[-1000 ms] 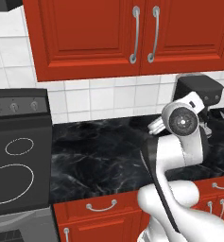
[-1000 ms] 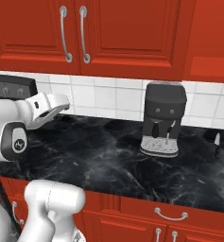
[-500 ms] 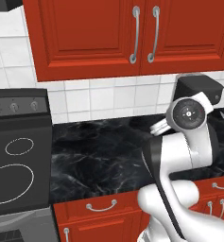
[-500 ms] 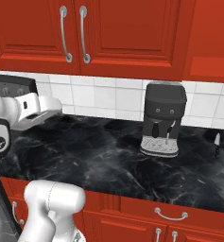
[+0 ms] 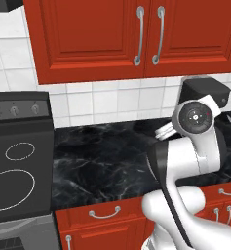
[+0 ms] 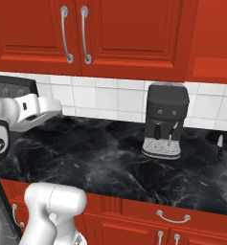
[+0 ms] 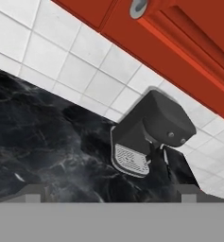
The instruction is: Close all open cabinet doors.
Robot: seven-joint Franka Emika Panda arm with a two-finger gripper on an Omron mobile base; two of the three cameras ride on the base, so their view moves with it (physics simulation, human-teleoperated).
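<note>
Evidently searching: fingers spread wide, holding nothing, aimed over the worktop at the coffee machine. Doors lie above and beyond them.

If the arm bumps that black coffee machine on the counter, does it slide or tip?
The coffee machine is tall on a small footprint, so a high hit probably tips it. The marble counter looks glossy, so a low push likely slides it. It looks rigid and fairly heavy.

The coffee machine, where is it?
The black coffee machine stands on the dark marble counter against the white tiles, right of centre in the right base view, below the red cabinet doors.
</note>
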